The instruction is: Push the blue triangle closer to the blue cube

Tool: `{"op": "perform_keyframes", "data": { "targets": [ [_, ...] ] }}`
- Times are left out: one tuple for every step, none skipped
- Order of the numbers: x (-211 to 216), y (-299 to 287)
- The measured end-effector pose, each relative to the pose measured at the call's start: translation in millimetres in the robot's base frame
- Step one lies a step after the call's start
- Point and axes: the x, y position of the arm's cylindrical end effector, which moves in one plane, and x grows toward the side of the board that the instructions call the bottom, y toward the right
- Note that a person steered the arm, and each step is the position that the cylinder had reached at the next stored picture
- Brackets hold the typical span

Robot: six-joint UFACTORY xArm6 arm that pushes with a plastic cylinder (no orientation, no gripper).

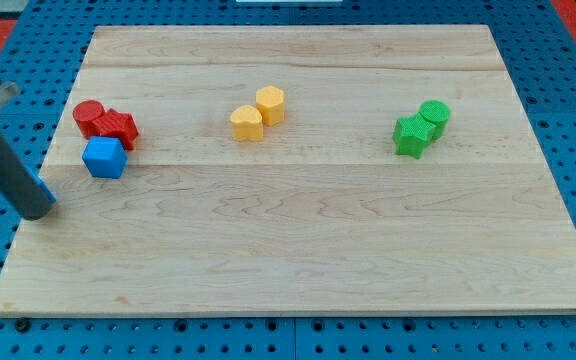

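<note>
The blue cube (104, 157) sits near the board's left edge, just below the red blocks. A small blue sliver (49, 192) shows at the right side of my rod; it looks like the blue triangle, mostly hidden behind the rod. My tip (36, 210) rests at the board's left edge, touching or right beside that sliver, to the lower left of the blue cube.
A red cylinder (88, 116) and a red star-shaped block (117, 127) touch each other above the blue cube. Two yellow blocks (247, 123) (270, 104) sit at top centre. Two green blocks (410, 136) (434, 115) sit at the right. The wooden board (298, 250) lies on a blue pegboard.
</note>
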Motion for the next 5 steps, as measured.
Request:
{"op": "perform_keyframes", "data": {
  "targets": [
    [14,-12],
    [14,-38],
    [-11,-18],
    [-35,-2],
    [-49,-1]
  ]
}}
